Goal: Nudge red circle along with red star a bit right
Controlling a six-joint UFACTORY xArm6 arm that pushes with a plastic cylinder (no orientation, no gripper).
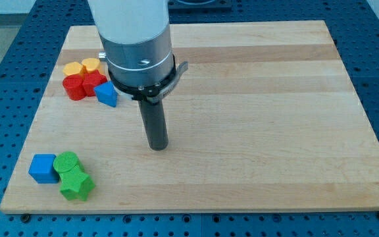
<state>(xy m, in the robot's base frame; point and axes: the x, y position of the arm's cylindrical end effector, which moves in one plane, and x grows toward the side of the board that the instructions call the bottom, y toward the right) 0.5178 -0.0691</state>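
Observation:
The red circle [74, 87] lies at the view's upper left of the wooden board [255, 118]. The red star [93, 83] touches it on its right. My tip [158, 147] rests on the board near the middle, well to the right of and below both red blocks, touching no block. A blue block [106, 94] sits against the red star's lower right side.
A yellow block [74, 68] and a second yellow block [91, 65] sit just above the red blocks. At the view's lower left are a blue cube [43, 168], a green circle [66, 162] and a green star [76, 185].

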